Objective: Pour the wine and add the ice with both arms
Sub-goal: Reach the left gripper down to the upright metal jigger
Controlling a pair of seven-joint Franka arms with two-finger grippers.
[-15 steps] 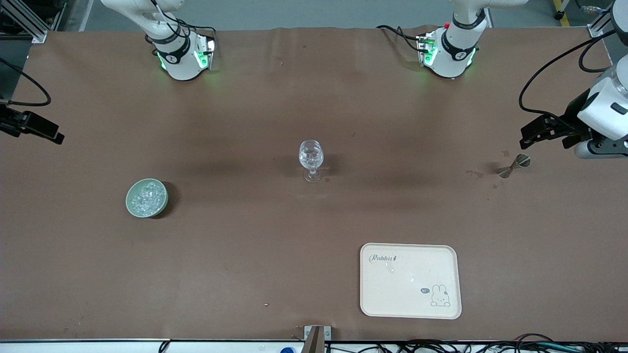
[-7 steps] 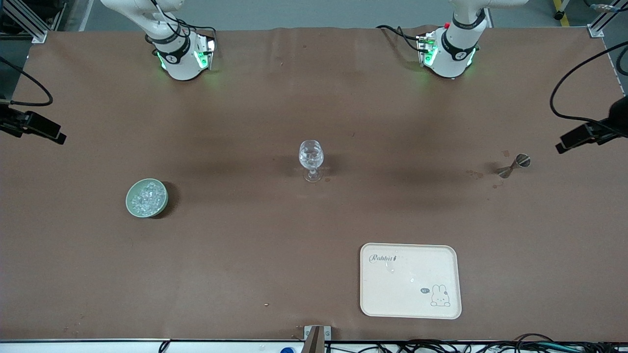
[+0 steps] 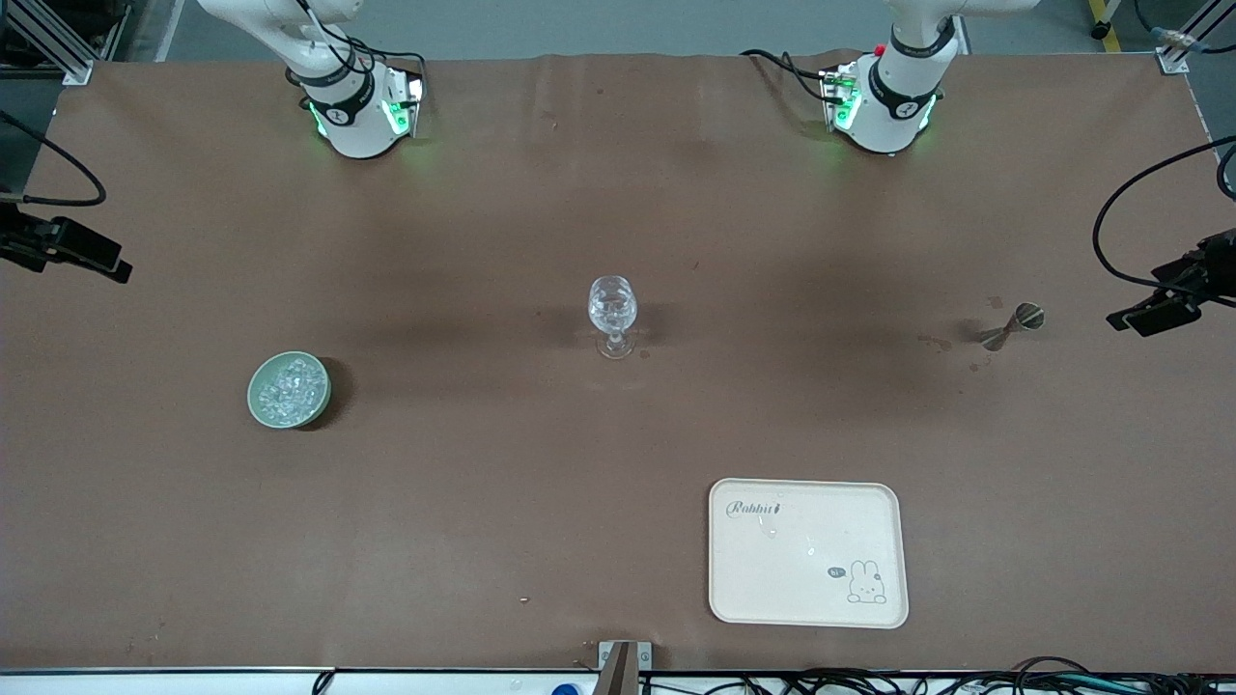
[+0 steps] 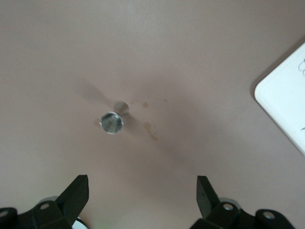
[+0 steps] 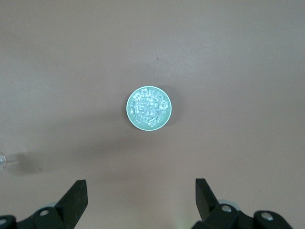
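Observation:
A clear stemmed wine glass (image 3: 612,317) stands mid-table. The ice (image 3: 288,385) is heaped in a green bowl (image 3: 253,396) toward the right arm's end; the right wrist view looks down on the ice (image 5: 148,107) and the bowl (image 5: 128,109). A small metal jigger (image 3: 1012,325) stands toward the left arm's end, also in the left wrist view (image 4: 112,122). My left gripper (image 3: 1151,316) hovers open and empty at the table's edge past the jigger, seen open in its wrist view (image 4: 143,195). My right gripper (image 3: 85,253) hovers open and empty at the other edge (image 5: 140,195).
A cream tray (image 3: 807,552) with a rabbit print lies near the front camera, toward the left arm's end; its corner shows in the left wrist view (image 4: 286,95). Brown stains (image 3: 935,341) mark the table beside the jigger. The arm bases (image 3: 352,106) stand along the table's rear edge.
My left gripper has drawn away from the jigger toward the table's edge, its wrist leaving the view. The right arm has barely moved.

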